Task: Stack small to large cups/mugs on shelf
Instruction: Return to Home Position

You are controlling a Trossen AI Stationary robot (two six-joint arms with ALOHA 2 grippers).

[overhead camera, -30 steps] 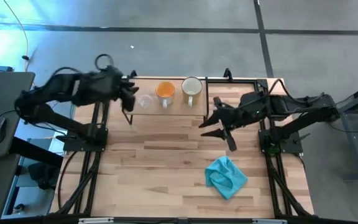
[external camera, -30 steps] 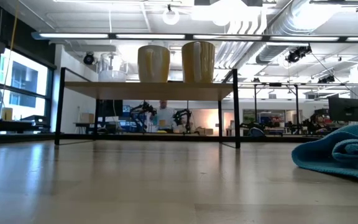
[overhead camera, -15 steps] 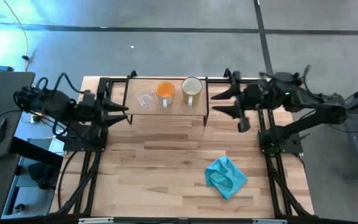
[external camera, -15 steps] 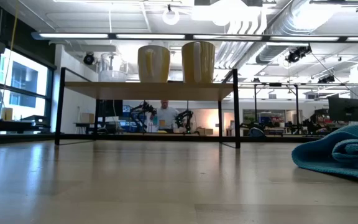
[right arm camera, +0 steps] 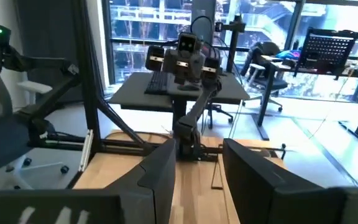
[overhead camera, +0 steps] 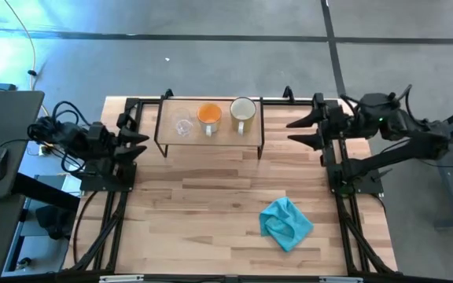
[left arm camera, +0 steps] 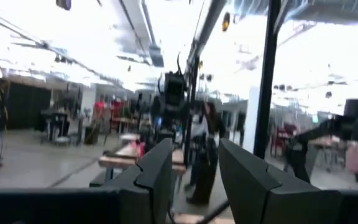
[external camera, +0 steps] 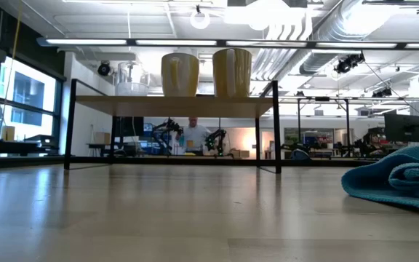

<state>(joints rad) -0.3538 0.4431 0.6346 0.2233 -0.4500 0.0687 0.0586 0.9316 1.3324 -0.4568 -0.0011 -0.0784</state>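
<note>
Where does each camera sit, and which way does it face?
High view: overhead, looking down; left gripper and right gripper flank the shelf.
Low view: table-top height, level beneath the shelf; no arm.
Left wrist view: past own fingers, into the room.
Right wrist view: past own fingers, toward the left arm.
High and low share the shelf.

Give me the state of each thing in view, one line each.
glass cup: upright on the shelf, apart from the mugs
orange mug: upright on the shelf, in the middle of the row
cream-white mug: upright on the shelf, at the row's other end
teal cloth: crumpled on the tabletop
left gripper: fingers open, empty, clear of the shelf
right gripper: fingers open, empty, clear of the shelf
</note>
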